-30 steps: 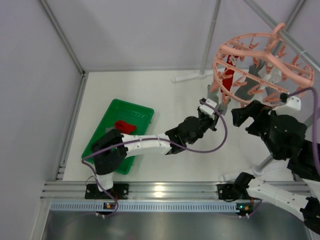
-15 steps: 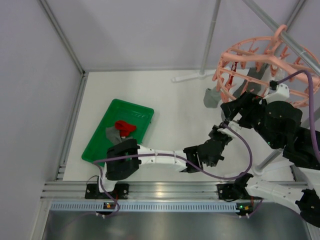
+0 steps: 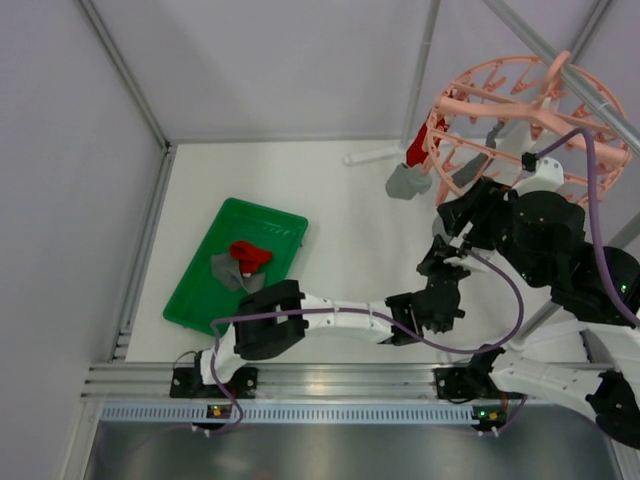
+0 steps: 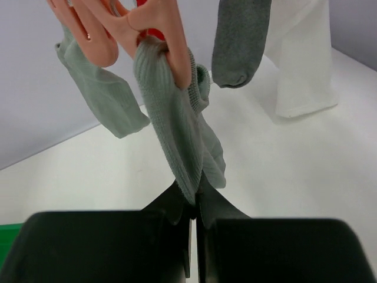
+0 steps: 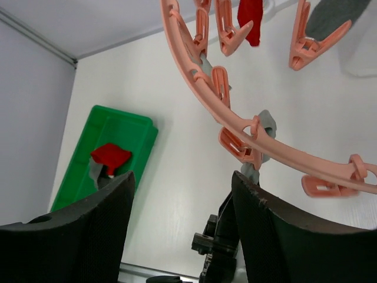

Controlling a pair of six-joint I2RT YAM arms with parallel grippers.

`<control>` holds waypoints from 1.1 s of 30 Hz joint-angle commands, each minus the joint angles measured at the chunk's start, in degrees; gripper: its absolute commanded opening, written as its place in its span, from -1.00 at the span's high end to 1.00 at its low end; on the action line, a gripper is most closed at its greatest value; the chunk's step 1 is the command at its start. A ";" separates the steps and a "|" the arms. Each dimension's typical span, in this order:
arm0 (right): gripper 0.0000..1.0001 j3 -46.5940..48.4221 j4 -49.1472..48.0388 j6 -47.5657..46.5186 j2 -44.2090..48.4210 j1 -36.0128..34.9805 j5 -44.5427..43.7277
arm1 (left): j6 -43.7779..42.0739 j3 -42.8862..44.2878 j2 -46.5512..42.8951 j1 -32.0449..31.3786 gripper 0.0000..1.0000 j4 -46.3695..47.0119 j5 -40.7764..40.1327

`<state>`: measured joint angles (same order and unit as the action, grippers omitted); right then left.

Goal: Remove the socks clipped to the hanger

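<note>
The salmon-pink hanger (image 3: 520, 110) hangs at the back right, its ring also crossing the right wrist view (image 5: 235, 127). My left gripper (image 4: 194, 200) is shut on the lower end of a light grey sock (image 4: 177, 130) that is still held in a pink clip (image 4: 156, 29). The top view shows this gripper (image 3: 445, 265) below the ring's near left side. Another light grey sock (image 4: 97, 88), a dark grey sock (image 4: 238, 41) and a red sock (image 3: 420, 145) hang from clips. My right gripper (image 5: 182, 200) is open and empty just under the ring, above the left gripper (image 5: 232, 236).
A green tray (image 3: 195, 290) at the left holds a red sock (image 3: 248, 252) and a grey sock (image 3: 228, 270). A white stand foot (image 3: 380, 155) lies at the back. Metal frame poles (image 3: 420, 60) rise by the hanger.
My left arm turned below the hanger's near left side and now grips a hanging grey sock. A grey sock has come into full view in the tray. The hanger swung and turned.
</note>
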<state>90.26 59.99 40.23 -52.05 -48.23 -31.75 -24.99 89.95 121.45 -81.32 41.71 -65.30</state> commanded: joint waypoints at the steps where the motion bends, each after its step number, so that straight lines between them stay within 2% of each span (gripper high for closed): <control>1: -0.26 -1.57 -0.57 -1.20 0.02 -0.82 -1.82 | -6.11 3.03 2.82 -0.24 1.00 1.44 -5.27; 13: -0.07 -4.39 2.59 -3.23 -0.24 -0.90 -9.29 | -10.77 3.56 3.62 -0.24 1.00 1.79 -8.53; 27: -0.06 -4.74 -1.01 -7.01 -4.99 -0.82 -13.07 | -18.86 8.05 5.29 -1.56 1.00 1.70 -10.11; 33: -0.11 -2.63 1.01 -5.95 -7.01 -0.90 -15.80 | -21.14 11.29 8.01 -1.56 1.00 1.70 -11.78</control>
<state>85.19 60.90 34.50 -58.39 -48.25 -43.97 -43.75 98.39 127.66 -82.48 42.46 -74.81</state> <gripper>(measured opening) 0.551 0.015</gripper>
